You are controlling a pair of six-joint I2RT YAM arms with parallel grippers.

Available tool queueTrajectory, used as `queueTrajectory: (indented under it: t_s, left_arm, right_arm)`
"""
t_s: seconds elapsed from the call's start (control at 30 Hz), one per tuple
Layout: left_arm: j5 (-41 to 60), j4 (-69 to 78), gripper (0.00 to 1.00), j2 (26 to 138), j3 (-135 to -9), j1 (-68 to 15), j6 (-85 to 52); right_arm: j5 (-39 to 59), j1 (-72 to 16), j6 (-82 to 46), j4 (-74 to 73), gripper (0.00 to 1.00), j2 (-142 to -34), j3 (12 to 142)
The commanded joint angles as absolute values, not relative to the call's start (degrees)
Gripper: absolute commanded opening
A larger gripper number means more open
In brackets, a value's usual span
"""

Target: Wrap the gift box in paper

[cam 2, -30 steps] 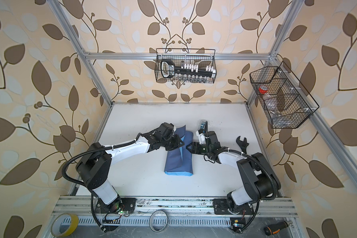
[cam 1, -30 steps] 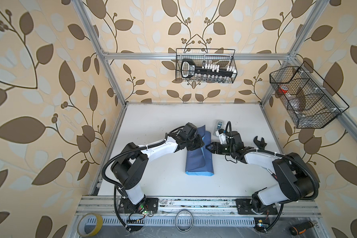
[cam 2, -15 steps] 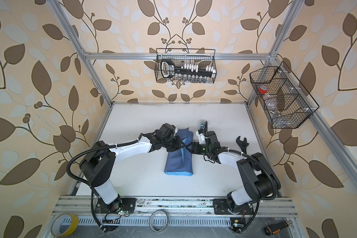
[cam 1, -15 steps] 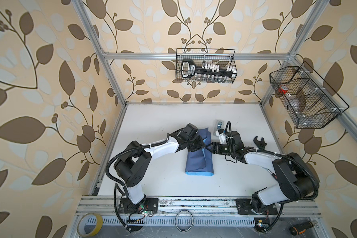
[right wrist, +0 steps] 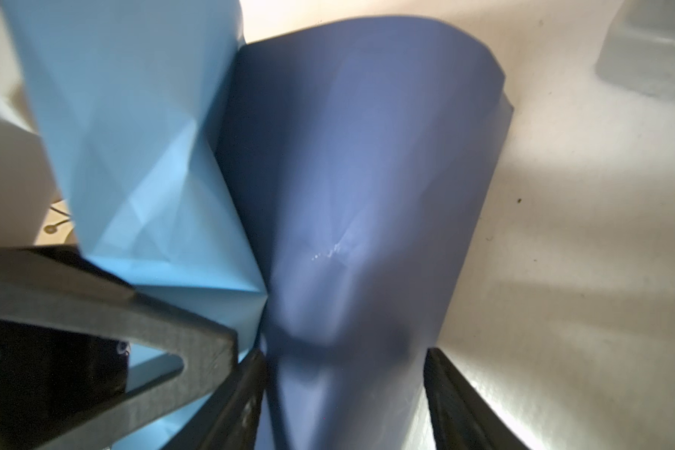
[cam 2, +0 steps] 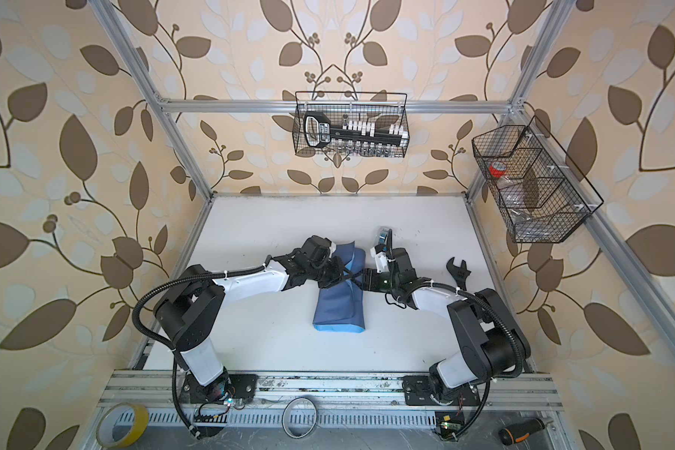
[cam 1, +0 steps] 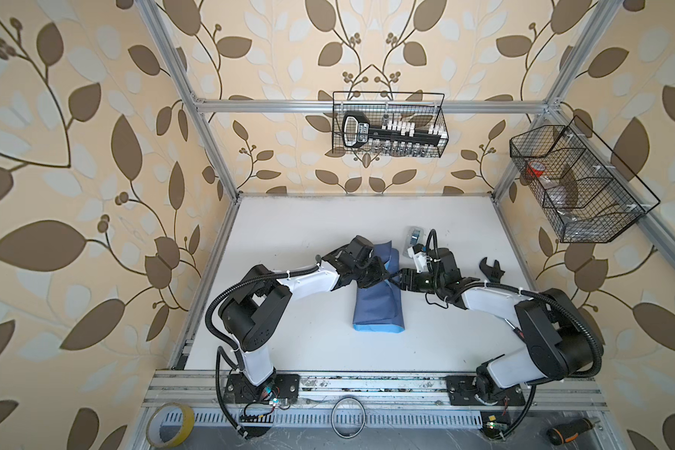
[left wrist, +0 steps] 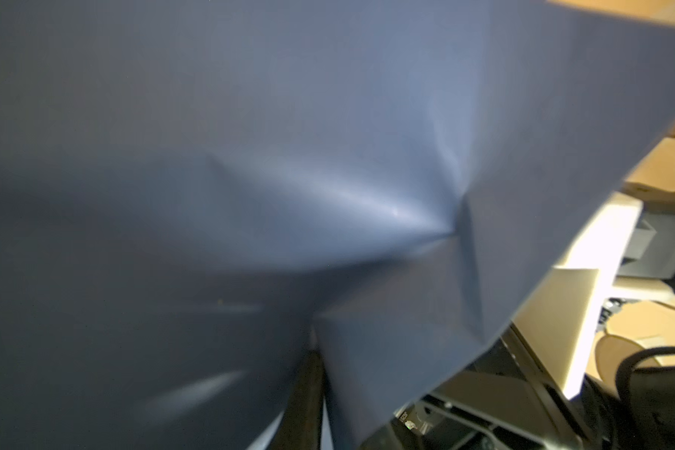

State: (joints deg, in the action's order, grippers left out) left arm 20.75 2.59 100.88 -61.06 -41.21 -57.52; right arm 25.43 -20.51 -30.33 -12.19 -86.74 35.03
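Observation:
The paper (cam 1: 378,311) (cam 2: 340,307) lies folded into a long parcel mid-table, slate blue outside with a light blue strip along its near end. The gift box is hidden. My left gripper (cam 1: 382,274) (cam 2: 345,274) sits at the parcel's far left part. In the left wrist view the paper (left wrist: 250,156) fills the picture and creases run to one dark finger (left wrist: 304,401); the jaws look pinched on a fold. My right gripper (cam 1: 397,278) (cam 2: 361,278) (right wrist: 343,354) meets it from the right, open, straddling a bulge of paper (right wrist: 367,156).
A grey tape dispenser (cam 1: 416,235) (cam 2: 382,233) stands just behind the right wrist. A black wrench (cam 1: 491,269) (cam 2: 458,269) lies near the right wall. Wire baskets (cam 1: 390,124) (cam 1: 577,187) hang on the frame. A yellow tape roll (cam 1: 170,428) and a screwdriver (cam 1: 569,426) lie beyond the front rail.
The left arm has crept slightly toward the parcel. The right arm and the parcel have stayed where they were.

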Motion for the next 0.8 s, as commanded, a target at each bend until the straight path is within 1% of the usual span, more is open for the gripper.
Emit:
queueTrajectory:
  t_s: [0.0,0.43,0.77]
  left_arm:
    - [22.24,7.80,0.14,100.81,-58.96,-41.97,-59.53]
    - [23.61,17.20,0.12,100.71,-51.22,-41.97,-63.76]
    - [26.03,20.68,0.11,101.41,-50.89,-41.92,-65.80]
  right_arm:
    - [22.68,-21.21,-29.54,-7.03,0.65,-88.67,33.02]
    - [21.99,-21.27,-29.64,-6.21,0.66,-88.33,33.79]
    - [21.42,-21.45,-29.62,-5.39,0.67,-88.32,34.50]
